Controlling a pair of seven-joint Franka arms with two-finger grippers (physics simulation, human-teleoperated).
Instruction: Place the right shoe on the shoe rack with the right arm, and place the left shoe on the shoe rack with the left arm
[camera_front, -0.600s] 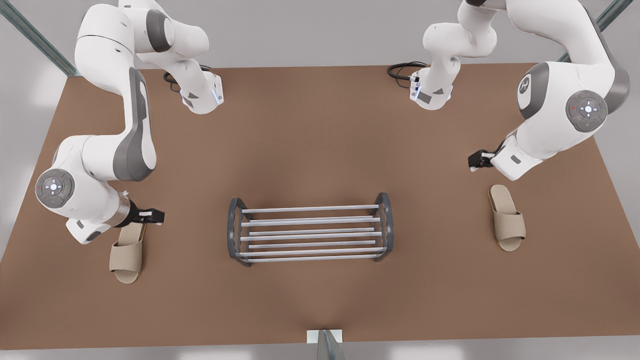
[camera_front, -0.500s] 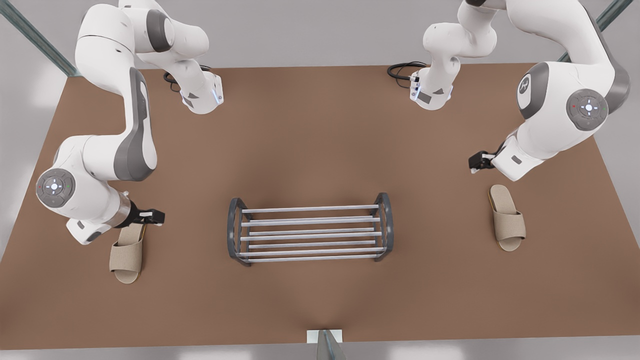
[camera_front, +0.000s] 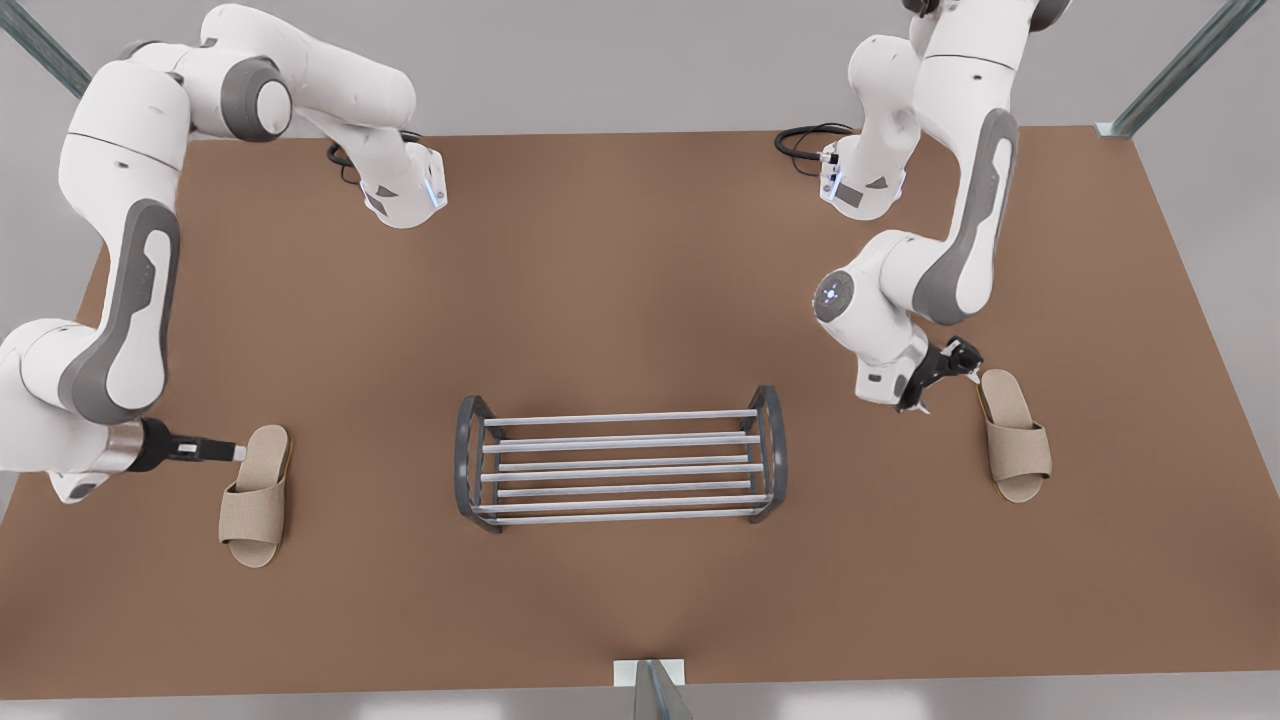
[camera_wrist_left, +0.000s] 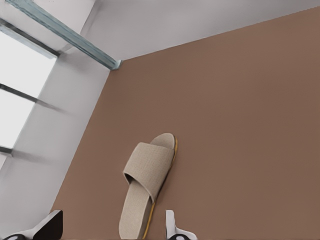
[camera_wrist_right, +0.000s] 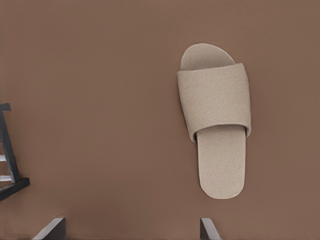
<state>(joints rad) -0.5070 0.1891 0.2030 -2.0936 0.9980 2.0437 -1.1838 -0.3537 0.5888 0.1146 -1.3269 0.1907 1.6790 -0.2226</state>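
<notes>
Your left gripper (camera_front: 948, 388), fingers (camera_wrist_left: 172, 231) spread, straddles the left shoe's (camera_wrist_left: 147, 187) heel: drop and pinch. Your right gripper (camera_wrist_right: 129, 227), also spread, seems off-centre from the right shoe (camera_wrist_right: 216, 125); centre it first.

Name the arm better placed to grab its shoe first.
Left. The left gripper is at the left shoe's heel, its open fingers on either side of it. The right gripper, also open, sits beside the right shoe, offset toward the shoe rack.

Front cam: high, looking down on whole desk (camera_front: 640, 250). Wrist cams: close, each over one slipper, both seen in front.
</notes>
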